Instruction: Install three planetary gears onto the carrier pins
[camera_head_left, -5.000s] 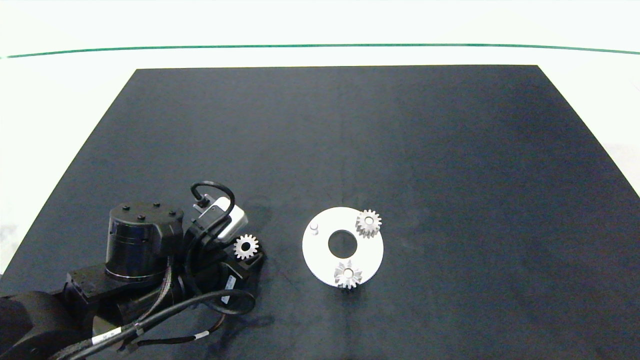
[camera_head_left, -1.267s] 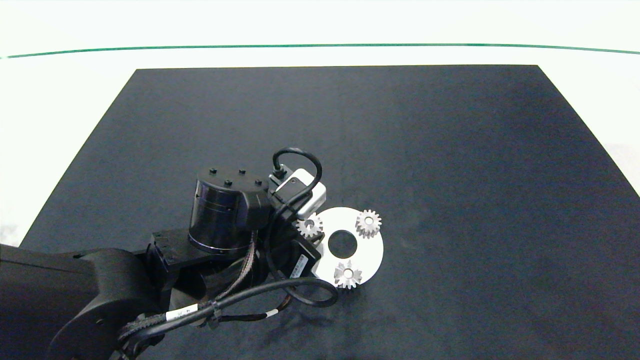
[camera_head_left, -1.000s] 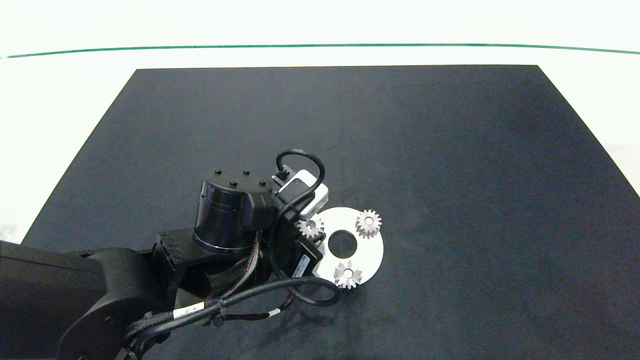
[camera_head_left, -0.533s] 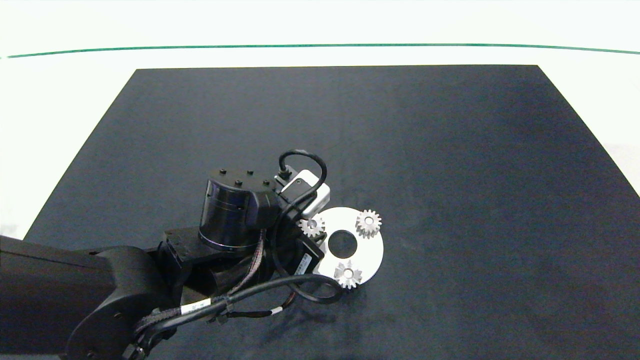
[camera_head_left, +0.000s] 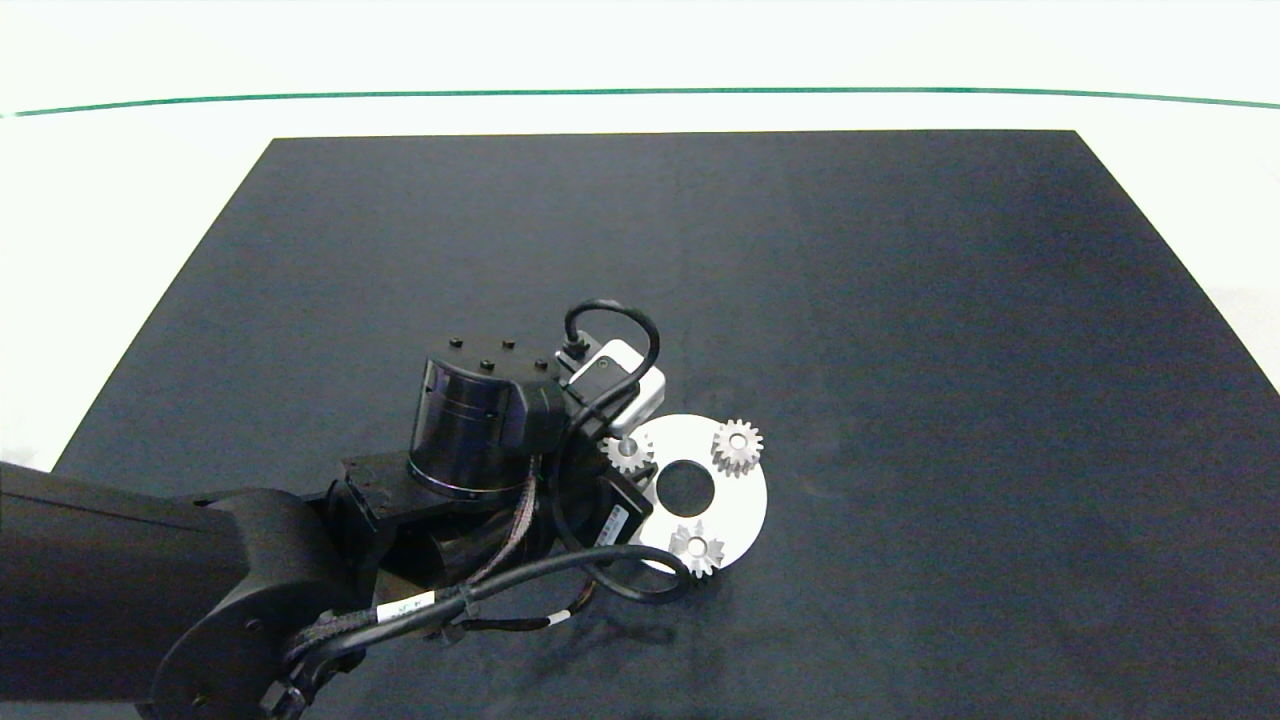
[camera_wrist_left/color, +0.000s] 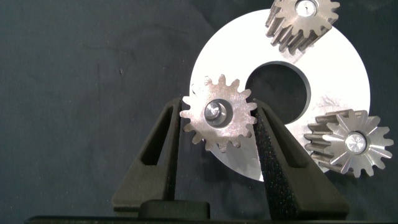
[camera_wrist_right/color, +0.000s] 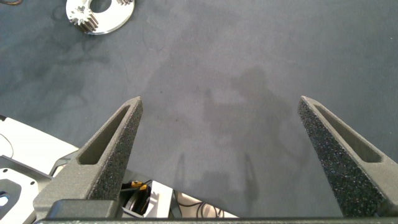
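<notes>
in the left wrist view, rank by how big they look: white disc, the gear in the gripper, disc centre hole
1. white disc
2. gear held by the left gripper
3. centre hole; close to the gear, and the gear partly covers it, so this ranking is unsure.

Count on the mat

There were three planetary gears (camera_head_left: 737, 446) (camera_head_left: 696, 549) (camera_head_left: 628, 453), one white disc (camera_head_left: 745, 500), one black mat (camera_head_left: 900, 300), and two grippers (camera_wrist_left/color: 217, 134) (camera_wrist_right/color: 221, 130).
</notes>
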